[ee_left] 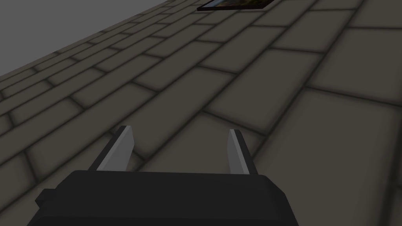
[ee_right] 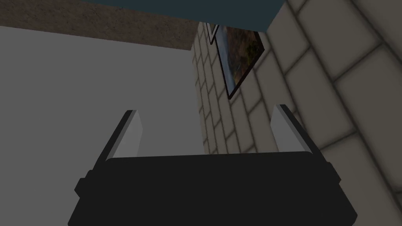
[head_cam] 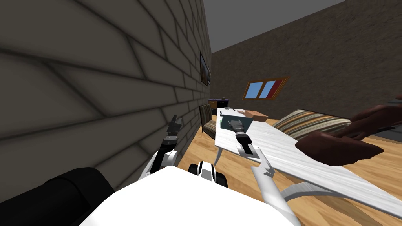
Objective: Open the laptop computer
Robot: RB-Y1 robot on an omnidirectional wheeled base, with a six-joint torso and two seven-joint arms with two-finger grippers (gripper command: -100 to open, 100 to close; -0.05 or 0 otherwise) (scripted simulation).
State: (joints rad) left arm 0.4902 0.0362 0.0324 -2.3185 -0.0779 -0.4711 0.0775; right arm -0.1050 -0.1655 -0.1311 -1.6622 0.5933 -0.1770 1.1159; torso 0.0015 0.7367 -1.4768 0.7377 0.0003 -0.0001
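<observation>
Laptop [head_cam: 225, 121] sits on the near part of the tabletop [head_cam: 282, 149], toward the brick wall [head_cam: 98, 78]; it reads as a thin, flat, matte teal slab with square edges. Right claw [head_cam: 235, 124] is right at it, arm stretched over the tabletop. In the right wrist view the right claw [ee_right: 206, 111] is released, blades spread with nothing between them, aimed upward, and a teal underside [ee_right: 188, 10] hangs just past the tips. My read is that this is the lid, at least partly lifted, but I can't tell the angle or whether the blades touch it. To do the step well: keep the blades under the lid's free edge, push up and back in an arc about the hinge, not straight, and go slow so the light base doesn't skid on the smooth white wood-grain tabletop. The thin blades could slip off a slick lid, so contact near the middle of the edge is better than at a corner. A flat brown box [head_cam: 257, 115] lies just beyond the laptop, apart from it, which leaves little room behind. Left claw [head_cam: 175, 119] is parked beside the brick wall, well off the tabletop; in the left wrist view the left claw [ee_left: 179, 130] is also released and empty.
</observation>
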